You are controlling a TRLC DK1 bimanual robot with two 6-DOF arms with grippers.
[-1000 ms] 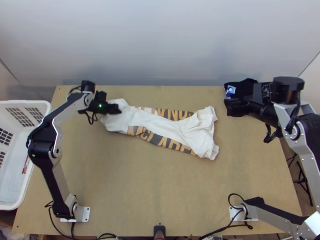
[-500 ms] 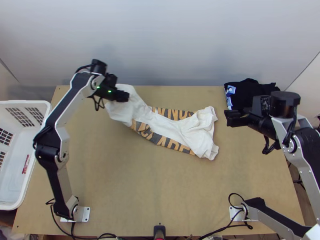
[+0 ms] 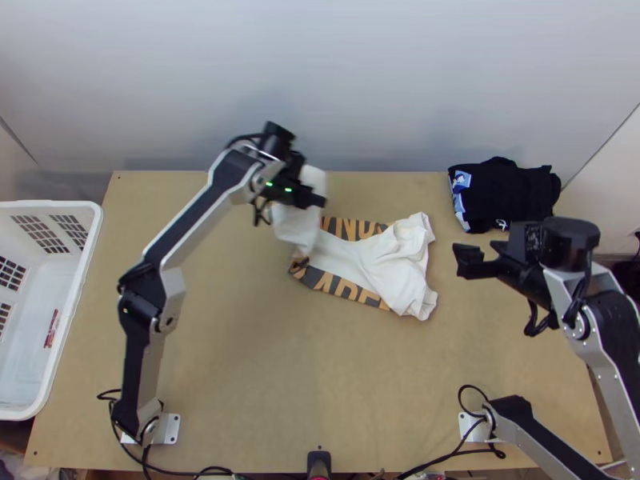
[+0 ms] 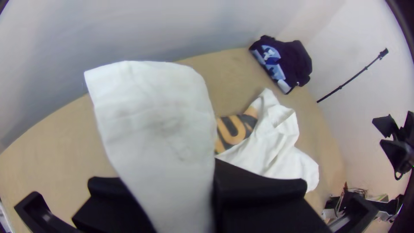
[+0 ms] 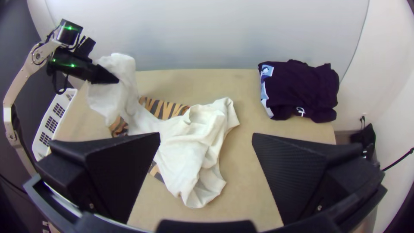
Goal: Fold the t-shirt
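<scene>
The left end effector (image 3: pixel 317 200) has swung toward the middle since the earlier frame, carrying the raised end of the white t-shirt (image 3: pixel 410 276) with it; the right end effector (image 3: pixel 466 261) has drawn slightly toward the bench's near edge. The left one is clamped on that white end, holding it above the bench (image 3: pixel 280 376); the right one is spread wide, gripping nothing, beside the shirt; the rest lies rumpled mid-bench, dark-and-orange lettering showing along both sides.
</scene>
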